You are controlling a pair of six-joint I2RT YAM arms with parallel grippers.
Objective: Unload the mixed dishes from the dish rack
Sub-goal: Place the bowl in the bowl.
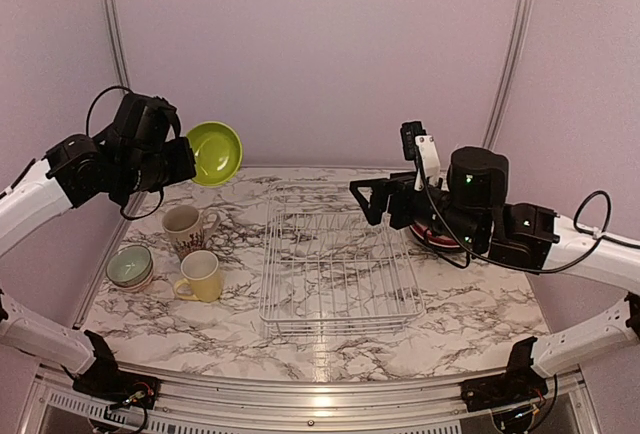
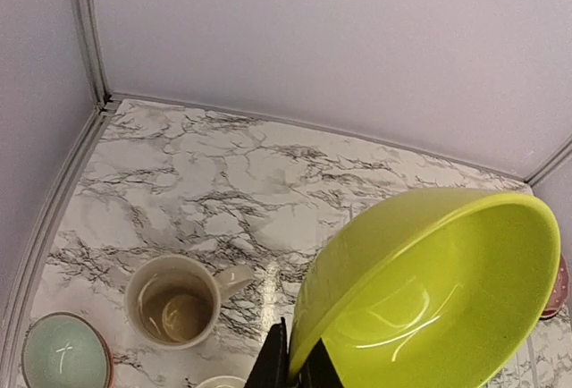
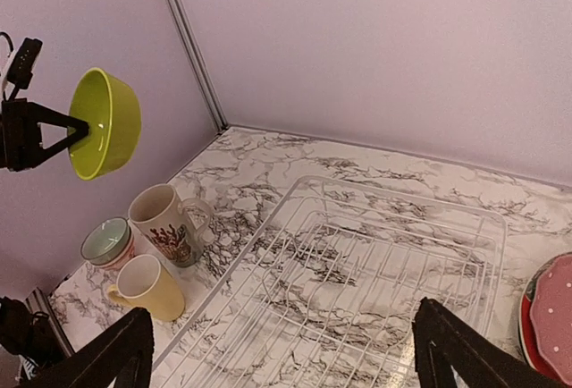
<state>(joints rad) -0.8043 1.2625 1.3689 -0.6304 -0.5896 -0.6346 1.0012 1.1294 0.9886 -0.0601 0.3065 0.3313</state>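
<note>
Left wrist view shows the left hand [image 2: 295,366] clamped on the rim of the lime bowl [image 2: 429,290], which is held tilted in the air above the worktop's [image 2: 223,173] far left corner. Right wrist view alone shows the red plates [image 3: 547,316] clearly, near the right edge beside the dish rack [image 3: 357,254]. The right hand [image 3: 284,316] hovers over the rack with its fingers wide apart.

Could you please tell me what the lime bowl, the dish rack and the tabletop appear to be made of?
The lime bowl: probably glazed ceramic or glossy plastic; sharp highlights on its inside.
The dish rack: white-coated metal wire, thin rods in a grid.
The tabletop: marble-look surface, likely laminate; grey veins, slight sheen.
</note>
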